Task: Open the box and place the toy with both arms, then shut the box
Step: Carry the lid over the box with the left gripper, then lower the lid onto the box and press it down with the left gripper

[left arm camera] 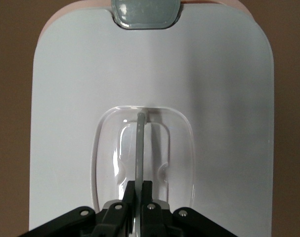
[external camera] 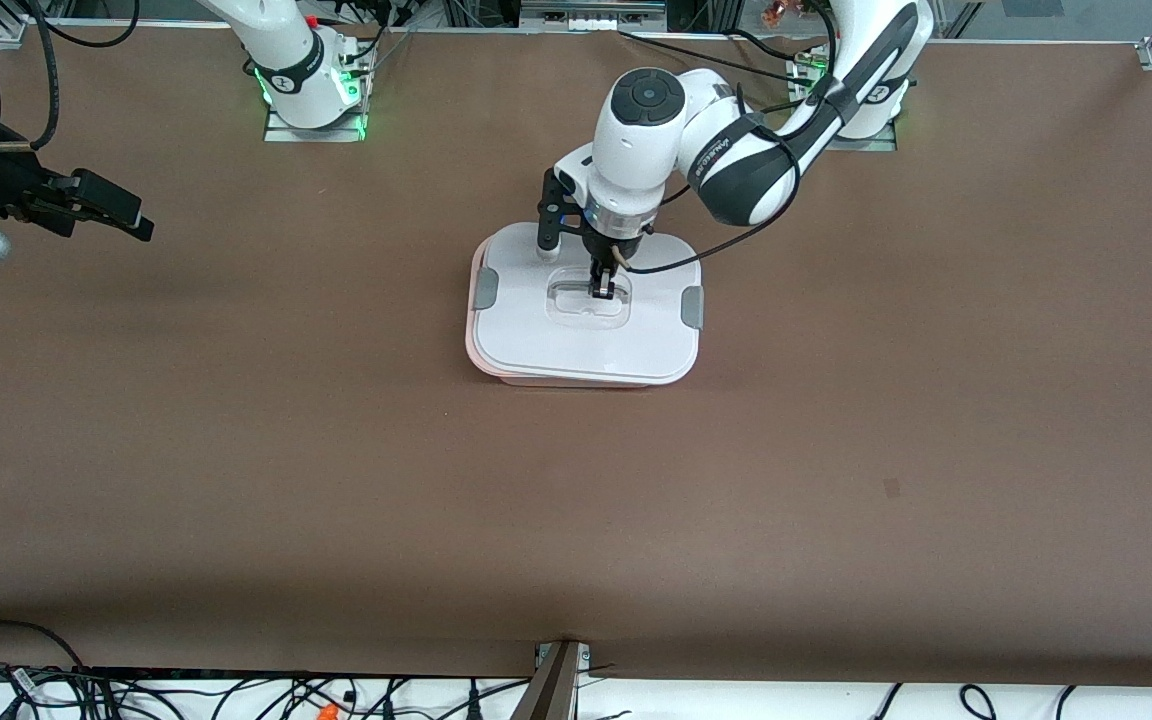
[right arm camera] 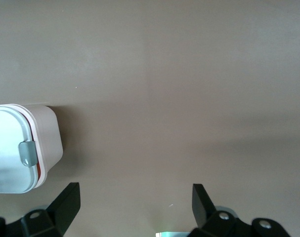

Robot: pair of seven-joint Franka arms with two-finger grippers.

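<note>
while the left arm (external camera: pixel 736 150) reaches out from its base, elbow bent, wrist pointing straight down over the middle of the table (external camera: pixel 576 500), the left gripper (external camera: pixel 602 291) sits low in the recess at the centre of the lid (external camera: pixel 586 345). box (external camera: pixel 584 305) is mid-table, closer to the robots' bases than to the front cam, right under the left gripper. white lid is on, lying flat on the pale pink base (external camera: pixel 496 372), a grey clip (external camera: pixel 486 289) at one end and another grey clip (external camera: pixel 693 306) at the other. no toy visible anywhere.

left wrist cam: black fingers (left arm camera: pixel 146 190) pinched together on the thin clear handle (left arm camera: pixel 139 148) that runs across the recess, so the claw's clamped on the handle.

right arm (external camera: pixel 286 50) waits, its wrist way off toward its own end of the table. right gripper (external camera: pixel 101 208) hangs over bare tabletop, well apart from the box. right wrist cam shows both fingers (right arm camera: pixel 65 202) spread wide w/ nothing btwn them, a corner of the box at the edge of view.
</note>
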